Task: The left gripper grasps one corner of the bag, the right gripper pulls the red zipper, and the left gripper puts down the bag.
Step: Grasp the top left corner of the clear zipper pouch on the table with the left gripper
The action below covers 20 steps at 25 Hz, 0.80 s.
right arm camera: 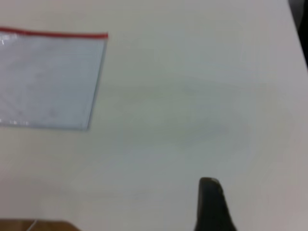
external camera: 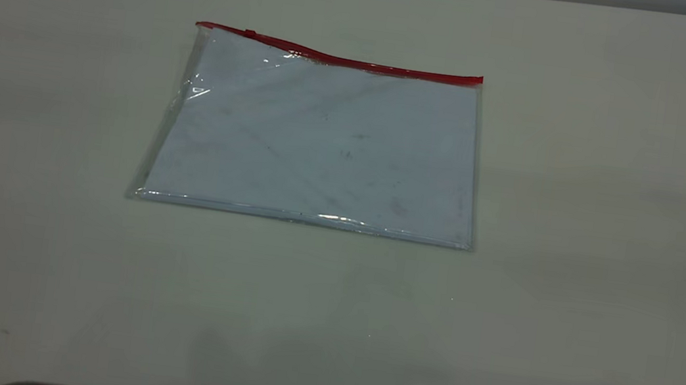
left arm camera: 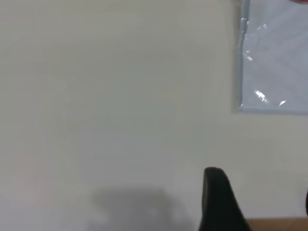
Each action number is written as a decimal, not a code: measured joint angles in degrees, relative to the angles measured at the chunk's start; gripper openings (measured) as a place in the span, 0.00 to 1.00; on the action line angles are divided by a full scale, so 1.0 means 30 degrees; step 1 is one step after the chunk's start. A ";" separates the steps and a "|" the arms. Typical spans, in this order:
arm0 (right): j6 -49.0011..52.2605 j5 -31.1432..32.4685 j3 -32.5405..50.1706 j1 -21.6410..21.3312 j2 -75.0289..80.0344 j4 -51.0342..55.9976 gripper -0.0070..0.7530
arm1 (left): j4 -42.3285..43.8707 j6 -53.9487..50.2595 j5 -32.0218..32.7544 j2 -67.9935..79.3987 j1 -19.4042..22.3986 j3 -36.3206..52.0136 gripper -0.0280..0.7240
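Bag [external camera: 323, 143] flat on table [external camera: 574, 249], red zipper [external camera: 360, 62] far edge

Soft, even overhead light; white glare glints along the flat clear plastic bag [external camera: 323, 143] near its left edge and bottom seam; faint shadows darken the pale table [external camera: 565, 314]; both wrist views blurred

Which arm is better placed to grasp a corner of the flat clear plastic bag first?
Left, probably: the left gripper faces the flat clear plastic bag near its slider end; neither gripper touches it.
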 joint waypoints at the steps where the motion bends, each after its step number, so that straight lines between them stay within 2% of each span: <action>1: 0.0000 -0.0177 -0.0020 0.0000 0.0604 0.0045 0.73 | -0.0232 0.0000 -0.0552 0.1097 0.0000 -0.0318 0.73; 9: -0.0392 -0.3006 -0.0034 0.0000 0.4637 0.1550 0.76 | -0.1727 0.0726 -0.3801 0.8114 0.0000 -0.2384 0.79; 15: -0.2200 -0.5115 -0.0034 0.0000 0.7437 0.3502 0.76 | -0.4627 0.3744 -0.4556 1.3521 0.0000 -0.4519 0.79; 20: -0.4056 -0.5986 -0.0034 0.0000 0.9952 0.4951 0.76 | -0.6779 0.6597 -0.4646 1.7677 0.0000 -0.6971 0.79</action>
